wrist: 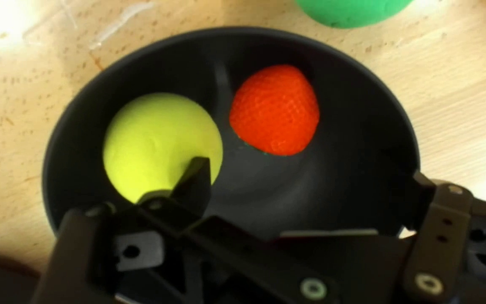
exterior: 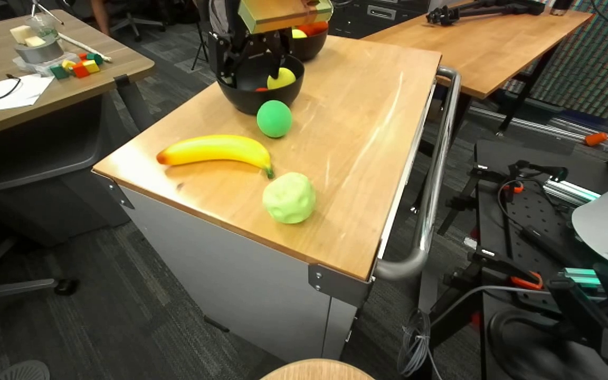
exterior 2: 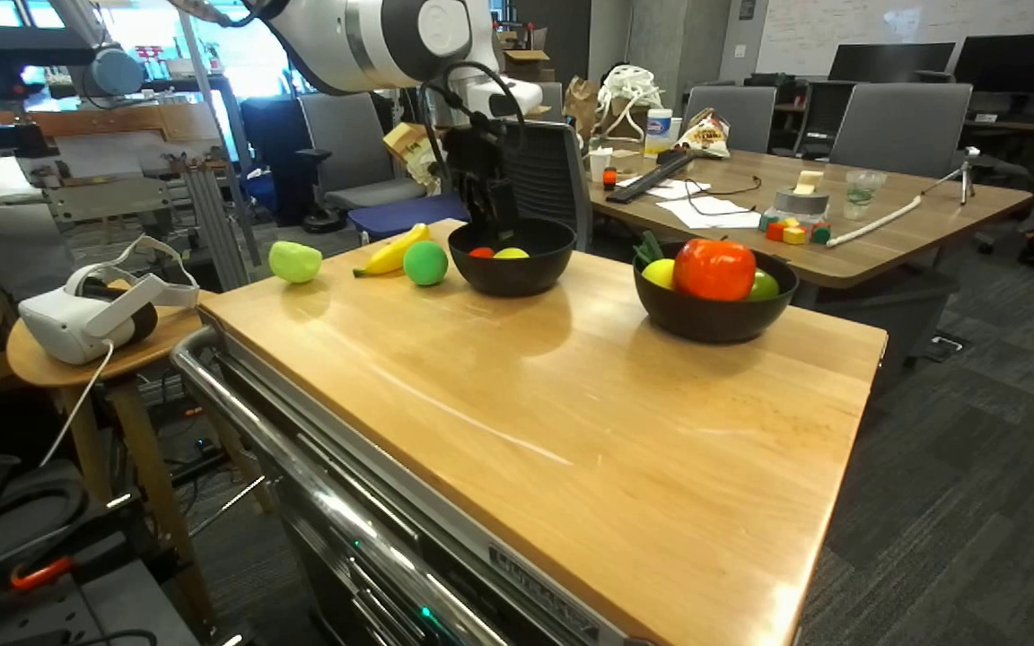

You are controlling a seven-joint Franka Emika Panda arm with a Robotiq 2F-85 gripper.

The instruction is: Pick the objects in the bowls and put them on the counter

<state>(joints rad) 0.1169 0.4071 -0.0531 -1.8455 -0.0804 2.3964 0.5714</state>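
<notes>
At the mouth of a bowl point(wrist: 355, 118) on the bench point(exterior 2: 589, 404), we find the claw point(wrist: 309, 172) spread wide, empty, a strawberry point(wrist: 274, 112) and yellow ball point(wrist: 155, 141) lying in that bowl; likely the pick-up step, next calling for centring over one, lowering and closing.

In an exterior view, light wood counter point(exterior: 357, 105) runs thru mid-frame, approx. rect., on a grey cabinet point(exterior: 230, 264) w/ metal rail point(exterior: 438, 163) along its R side; pale streaks point(exterior: 389, 112) mark the wood. Directly on top: near bowl point(exterior: 246, 101), blk, upright, top ctr; far bowl point(exterior: 310, 48), blk & upright, partly hidden, up & R of it. Green ball point(exterior: 274, 119) sits just below near bowl, small gap btwn per wrist view. Banana point(exterior: 214, 148) lies L of ctr, stem end toward lower R. Pale green apple point(exterior: 289, 198) just below ctr, near stem but apart.
</notes>
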